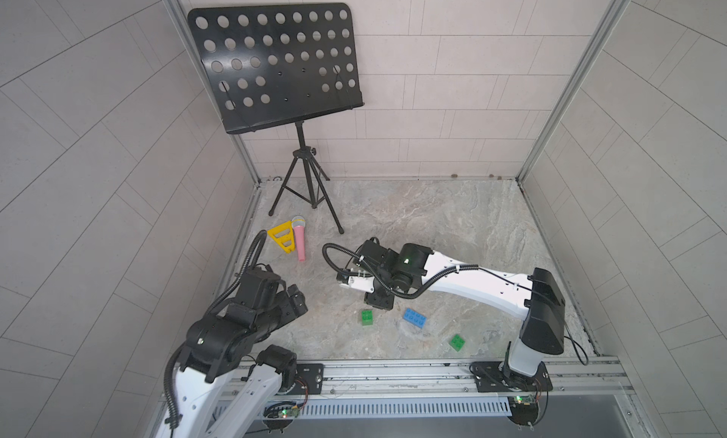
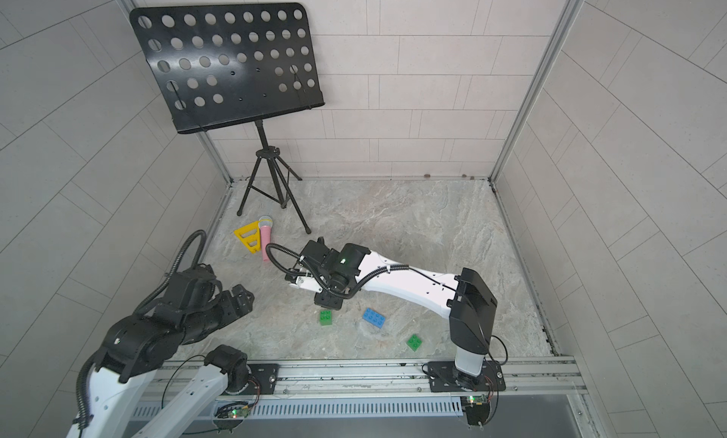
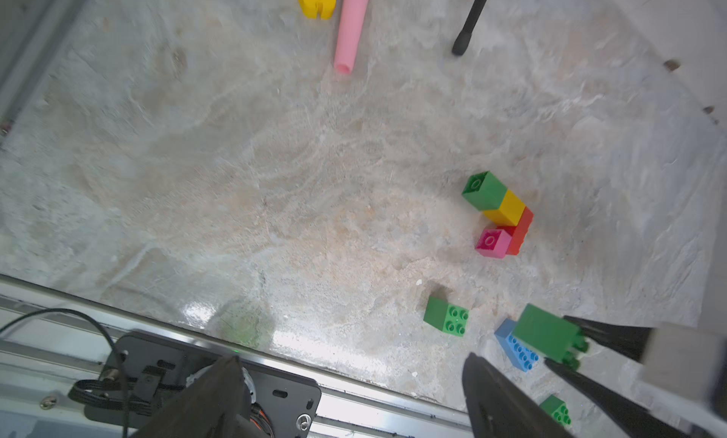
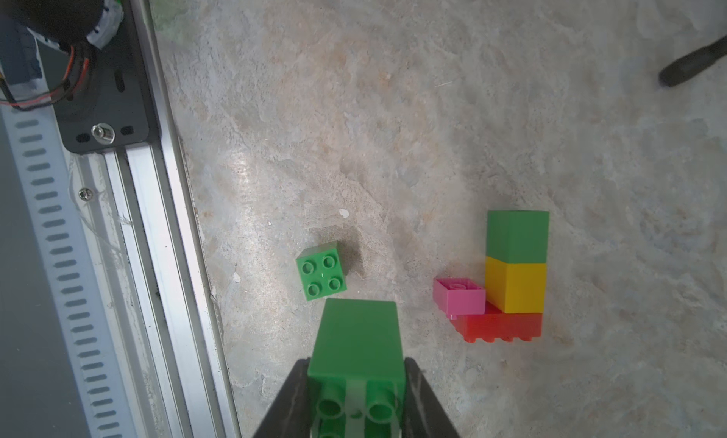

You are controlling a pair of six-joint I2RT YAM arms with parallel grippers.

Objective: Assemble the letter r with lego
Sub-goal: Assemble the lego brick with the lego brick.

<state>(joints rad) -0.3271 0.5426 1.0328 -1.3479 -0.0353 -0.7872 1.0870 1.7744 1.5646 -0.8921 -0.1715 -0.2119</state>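
Note:
My right gripper (image 4: 356,363) is shut on a green lego brick (image 4: 358,337), held above the floor with its studs toward the camera; the left wrist view shows the same brick (image 3: 545,333). A joined piece lies on the floor beside it: green (image 4: 517,235), yellow (image 4: 515,284), a longer red (image 4: 499,328) and pink (image 4: 458,296). The right arm hides this piece in both top views. Loose on the floor are a green brick (image 1: 368,318), a blue brick (image 1: 415,318) and another green brick (image 1: 457,342). My left gripper (image 3: 352,359) hangs open and empty near the front rail.
A black music stand (image 1: 275,66) on a tripod fills the back left corner. A yellow plastic triangle (image 1: 281,237) and a pink toy microphone (image 1: 299,239) lie near its legs. A metal rail (image 1: 393,371) runs along the front edge, and walls close the other sides.

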